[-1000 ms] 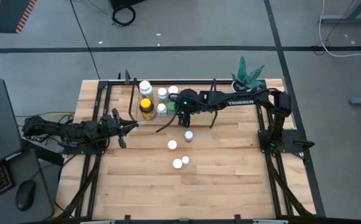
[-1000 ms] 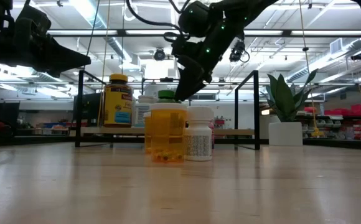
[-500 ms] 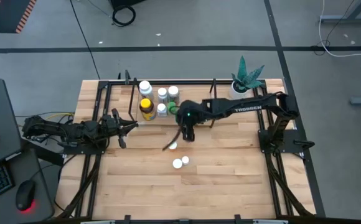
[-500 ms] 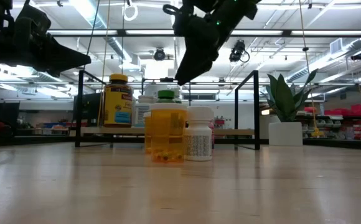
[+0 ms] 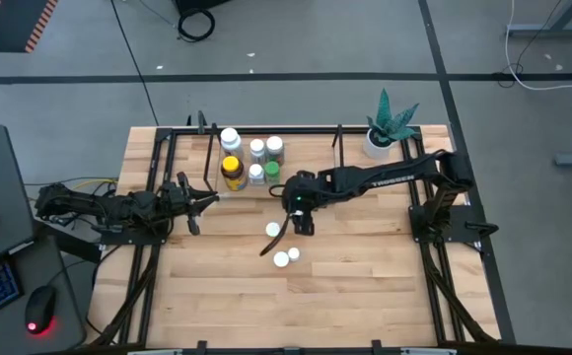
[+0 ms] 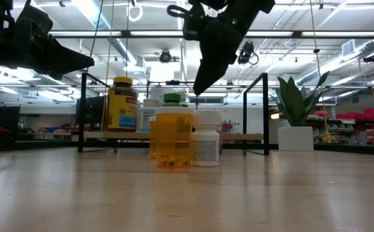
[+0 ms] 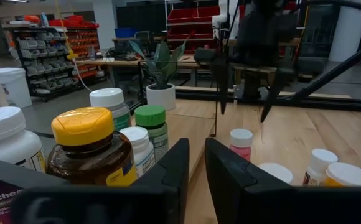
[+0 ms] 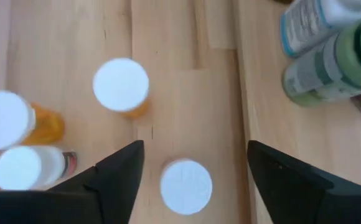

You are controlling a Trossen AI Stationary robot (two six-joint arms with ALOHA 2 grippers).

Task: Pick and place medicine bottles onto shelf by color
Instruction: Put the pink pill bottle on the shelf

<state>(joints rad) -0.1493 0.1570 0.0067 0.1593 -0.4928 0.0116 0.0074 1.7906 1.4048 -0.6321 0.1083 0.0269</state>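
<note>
Shelf [image 5: 311, 133]: you see a low light-wood board with thin black posts, at the far side of the table.
Bottles on the shelf: you find six there, all standing up.
Yellow-cap bottle [image 5: 231, 167]: big and brown.
White-cap bottles [image 5: 230, 138]: one big one behind the yellow one, two smaller ones [image 5: 257, 148] beside it, one more [image 5: 256, 172] in front.
Green-cap bottle [image 5: 271, 170]: right beside the front white one.
Bottles on the table: you see three white caps [image 5: 273, 230] standing near each other [image 5: 281, 259].
Pink bottle [image 7: 241, 142]: standing on the table, near the shelf.
</note>
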